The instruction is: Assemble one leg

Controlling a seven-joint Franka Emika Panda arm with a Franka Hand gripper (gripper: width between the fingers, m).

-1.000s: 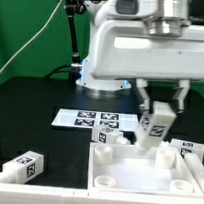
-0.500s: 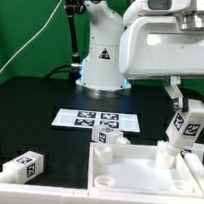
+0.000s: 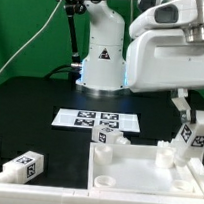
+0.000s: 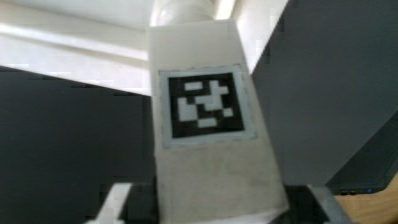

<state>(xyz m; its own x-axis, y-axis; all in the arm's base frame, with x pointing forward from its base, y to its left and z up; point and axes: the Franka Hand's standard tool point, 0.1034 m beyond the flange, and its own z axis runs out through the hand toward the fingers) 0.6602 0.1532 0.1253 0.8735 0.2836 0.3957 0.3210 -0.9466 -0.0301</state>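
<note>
Leg [image 3: 22, 165]: at least three, tagged; panel [image 3: 133, 179]: one; marker board [image 3: 96, 120]: one

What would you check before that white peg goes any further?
1. Leg held by the gripper: ok, clamped between both fingers.
2. Leg upright: not ok, it looks tilted in the exterior view.
3. Leg lined up over a corner of the panel: cannot tell.
4. Panel lying flat: ok.
5. Spare leg out of the way: ok, it lies far off at the exterior view's left.
</note>
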